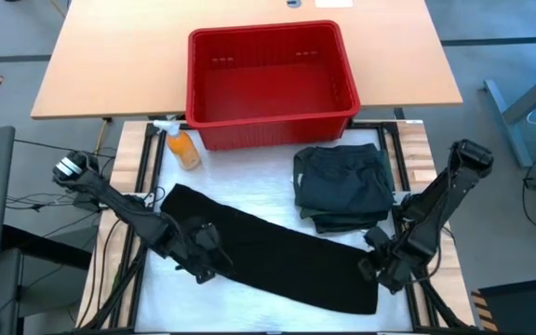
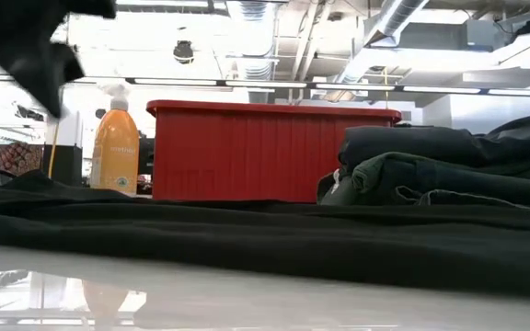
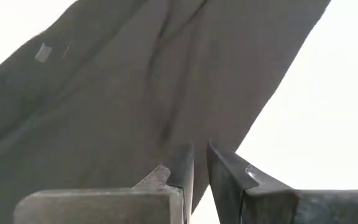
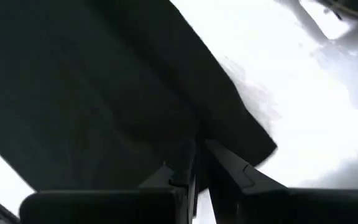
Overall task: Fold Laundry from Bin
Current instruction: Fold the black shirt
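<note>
The long black cloth point(image 1: 268, 256) lies spread between both grippers: the left gripper point(image 1: 207, 263) hovers over one edge, the right gripper point(image 1: 372, 267) over the other end. Folded garments point(image 1: 344, 186) sit beyond the right gripper, before the red bin point(image 1: 270, 86).

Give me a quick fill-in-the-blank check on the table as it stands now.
1. The red bin looks ____ inside.
2. The orange spray bottle stands beside the bin's front ____ corner, seen from above.
3. The folded pile lies on the ____ gripper's side.
4. Both grippers, left and right, hover over the long ____ cloth.

Missing words: empty; left; right; black
</note>
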`<move>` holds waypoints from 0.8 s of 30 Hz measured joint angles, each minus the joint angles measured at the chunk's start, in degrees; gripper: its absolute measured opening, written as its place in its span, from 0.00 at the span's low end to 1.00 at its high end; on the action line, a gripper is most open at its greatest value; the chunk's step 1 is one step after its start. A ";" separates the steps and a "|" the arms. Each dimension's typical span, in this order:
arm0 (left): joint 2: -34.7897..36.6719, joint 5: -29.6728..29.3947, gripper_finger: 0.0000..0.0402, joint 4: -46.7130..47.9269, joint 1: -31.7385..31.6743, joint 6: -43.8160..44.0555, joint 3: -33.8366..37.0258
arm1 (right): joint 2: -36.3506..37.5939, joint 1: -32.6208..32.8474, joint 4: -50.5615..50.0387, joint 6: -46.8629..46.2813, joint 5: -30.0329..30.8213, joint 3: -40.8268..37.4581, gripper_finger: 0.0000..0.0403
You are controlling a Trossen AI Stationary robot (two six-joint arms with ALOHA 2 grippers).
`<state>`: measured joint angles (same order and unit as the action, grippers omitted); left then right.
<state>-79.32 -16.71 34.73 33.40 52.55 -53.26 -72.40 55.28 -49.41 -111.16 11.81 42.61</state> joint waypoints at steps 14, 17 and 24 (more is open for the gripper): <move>-2.43 -4.17 0.10 -8.29 -0.51 -2.38 -0.04 | 3.78 6.03 5.32 -2.07 -2.95 1.36 0.25; -2.43 -5.52 0.12 -8.28 -0.51 -2.49 -0.04 | 3.74 7.27 4.34 -4.86 -2.87 1.31 0.35; -2.41 -5.97 0.15 -8.31 -1.38 -3.47 -0.06 | 3.70 5.91 4.63 -4.71 -2.81 1.18 0.59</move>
<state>-81.73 -22.69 26.41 32.02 49.08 -53.32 -68.70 61.19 -44.78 -115.87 9.00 43.79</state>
